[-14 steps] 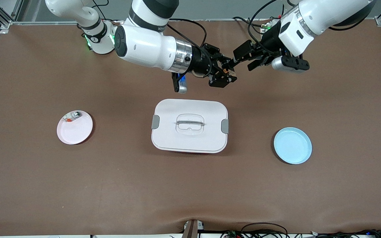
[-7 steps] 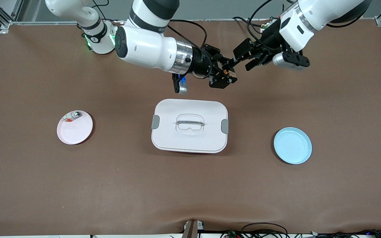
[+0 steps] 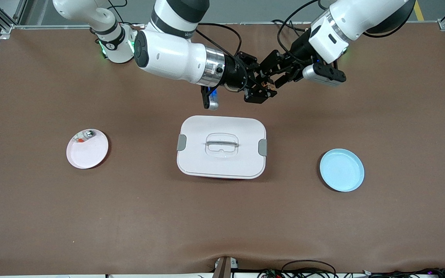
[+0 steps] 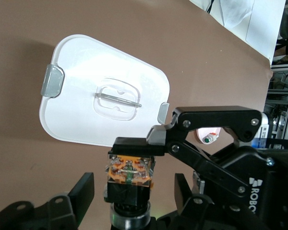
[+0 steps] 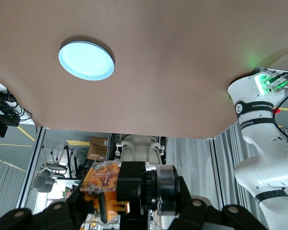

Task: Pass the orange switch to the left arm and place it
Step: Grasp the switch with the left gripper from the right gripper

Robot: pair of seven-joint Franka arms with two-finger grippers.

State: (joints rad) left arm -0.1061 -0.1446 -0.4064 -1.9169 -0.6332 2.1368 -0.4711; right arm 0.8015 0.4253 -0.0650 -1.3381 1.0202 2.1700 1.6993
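At upper centre of the front view, the right gripper [image 3: 264, 85] pinches the orange switch [image 3: 263, 81] in its fingers, above the tabletop [image 3: 222, 216] near the white box [image 3: 221, 147]. The left gripper [image 3: 273, 74] meets it there, its fingers [image 4: 81, 192] spread on either side of the switch, not yet touching. A pink plate [image 3: 87, 148] and a blue plate [image 3: 342, 170] lie toward opposite ends.

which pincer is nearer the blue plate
Left. The left pincer hangs over bare table toward the blue plate end, straddling the orange switch. The right pincer, shut on that switch, sits just past it, slightly farther from the plate.
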